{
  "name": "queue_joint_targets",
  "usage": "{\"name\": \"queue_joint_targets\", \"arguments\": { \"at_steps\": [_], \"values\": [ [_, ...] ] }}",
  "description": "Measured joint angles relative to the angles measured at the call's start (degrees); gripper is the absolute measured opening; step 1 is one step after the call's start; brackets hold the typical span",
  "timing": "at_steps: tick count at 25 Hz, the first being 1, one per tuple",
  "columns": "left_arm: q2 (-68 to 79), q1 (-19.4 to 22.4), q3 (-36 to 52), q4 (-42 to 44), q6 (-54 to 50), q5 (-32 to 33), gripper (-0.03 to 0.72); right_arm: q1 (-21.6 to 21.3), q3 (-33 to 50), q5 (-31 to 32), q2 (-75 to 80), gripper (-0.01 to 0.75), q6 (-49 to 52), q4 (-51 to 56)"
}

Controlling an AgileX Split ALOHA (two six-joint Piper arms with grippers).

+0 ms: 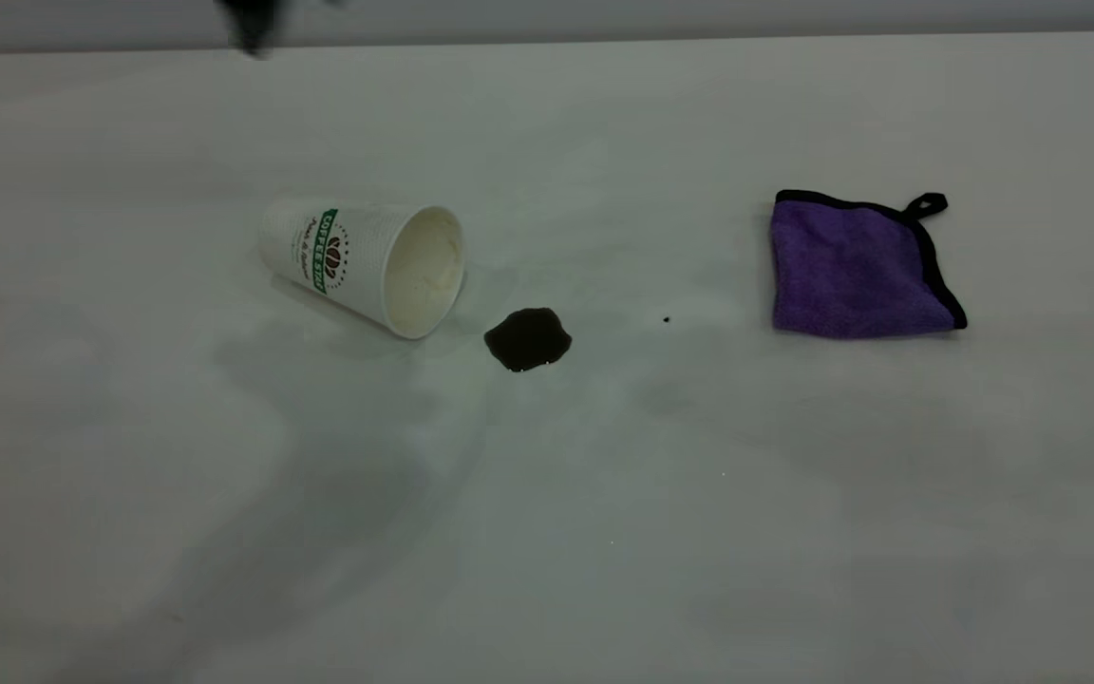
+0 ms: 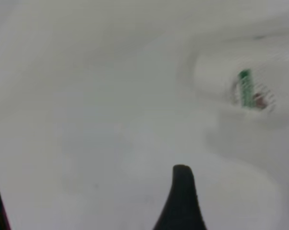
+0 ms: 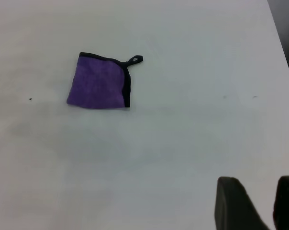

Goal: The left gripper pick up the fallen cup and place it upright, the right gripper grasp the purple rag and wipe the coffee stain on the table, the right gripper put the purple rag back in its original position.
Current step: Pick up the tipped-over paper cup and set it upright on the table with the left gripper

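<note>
Cup [image 1: 362, 263] on its side left of centre on the table [image 1: 547, 532], mouth toward four o'clock. Coffee stain [image 1: 528, 338] just beside the rim. Purple rag [image 1: 858, 269] lies flat at three o'clock, well apart. Left gripper [image 2: 87, 201] hovers spread wide near the cup; right gripper [image 3: 259, 203] fingers stand narrowly apart, holding nothing.

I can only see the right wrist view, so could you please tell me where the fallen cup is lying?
Observer: The white paper cup with the green band lies on its side on the white table, on the left arm's side of your fuzzy purple rag.
Operator: Thank you. Where is the spill?
Observer: The dark brown coffee stain sits just off the cup's mouth, between cup and rag, touching neither.
Operator: And the left claw?
Observer: The left claw is open above the table, not touching the cup.
</note>
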Motion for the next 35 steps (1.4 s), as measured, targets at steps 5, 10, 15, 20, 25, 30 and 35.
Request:
{"name": "queue_joint_targets", "arguments": {
  "at_steps": [5, 10, 15, 20, 25, 30, 35],
  "values": [
    [10.9, -4.9, -6.3, 3.8, -4.2, -0.4, 0.689, 0.0, 0.0, 0.0, 0.0, 0.241, 0.0, 0.0],
    [19.8, -5.4, -11.0, 5.2, -4.9, -0.7, 0.681, 0.0, 0.0, 0.0, 0.0, 0.241, 0.0, 0.0],
    [26.7, -5.4, -12.6, 11.0, -8.4, -0.7, 0.676, 0.0, 0.0, 0.0, 0.0, 0.241, 0.0, 0.0],
    [30.6, -5.1, -12.8, 15.2, -11.4, -0.6, 0.671, 0.0, 0.0, 0.0, 0.0, 0.241, 0.0, 0.0],
    [32.0, -2.4, -13.0, 15.9, -12.1, -1.6, 0.666, 0.0, 0.0, 0.0, 0.0, 0.241, 0.0, 0.0],
    [32.3, 0.5, -13.0, 17.7, -12.3, -2.2, 0.634, 0.0, 0.0, 0.0, 0.0, 0.241, 0.0, 0.0],
    [33.8, 3.2, -13.0, 20.3, -11.4, -2.3, 0.44, 0.0, 0.0, 0.0, 0.0, 0.241, 0.0, 0.0]
  ]
}}
